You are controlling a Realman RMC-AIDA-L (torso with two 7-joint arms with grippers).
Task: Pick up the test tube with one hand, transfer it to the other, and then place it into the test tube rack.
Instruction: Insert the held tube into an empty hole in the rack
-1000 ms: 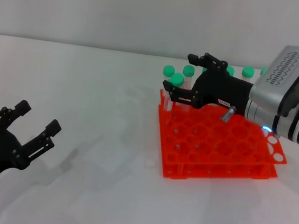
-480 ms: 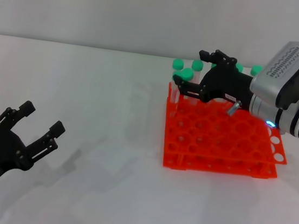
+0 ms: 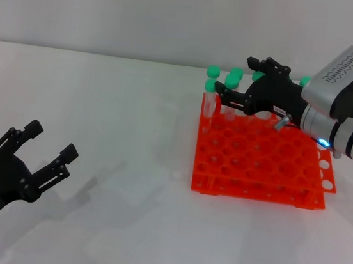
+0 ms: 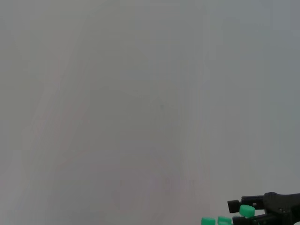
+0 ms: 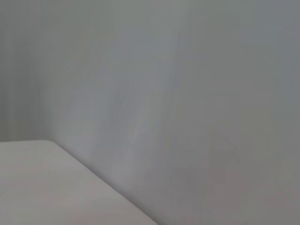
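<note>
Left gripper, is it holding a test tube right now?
No, the left gripper is open and empty, low over the table, far from the test tube rack.

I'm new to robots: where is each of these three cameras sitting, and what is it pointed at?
Head view: on the robot's head, looking forward and down at the white table; shows the left gripper low and open, and the right gripper over the orange rack.
Left wrist view: on the left arm, facing a grey wall; none of its own fingers show.
Right wrist view: on the right arm, facing wall and table edge.
Shared: head and left wrist views both show the right gripper and green caps.
</note>
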